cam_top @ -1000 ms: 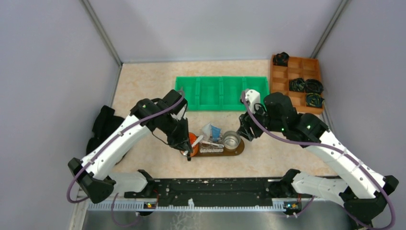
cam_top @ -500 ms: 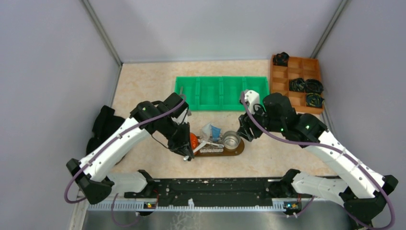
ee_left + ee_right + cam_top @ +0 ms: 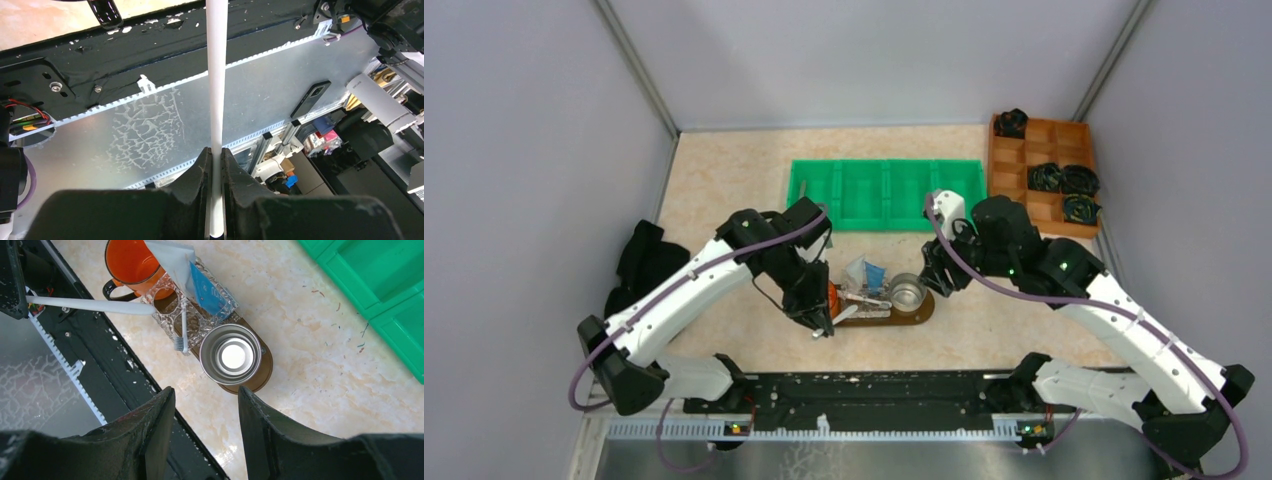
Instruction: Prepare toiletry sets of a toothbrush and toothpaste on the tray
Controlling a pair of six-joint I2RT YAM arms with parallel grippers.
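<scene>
Slim white toothbrush, plain and straight, is clamped in the left gripper at the left end of the tray, near the table's near edge. Its head cannot be made out. The right gripper hangs released above the tray.

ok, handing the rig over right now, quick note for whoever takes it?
Left gripper: shut on a white toothbrush, whose far end is at the clear holder.
Right gripper: open and empty, above the steel cup.
Tray: carries the steel cup and the clear holder. A whitish tube, a blue tube and a second toothbrush rest on the holder.
Done: one brush and one tube are together.
Left: seat and release the held brush. A second tube is in view.
</scene>
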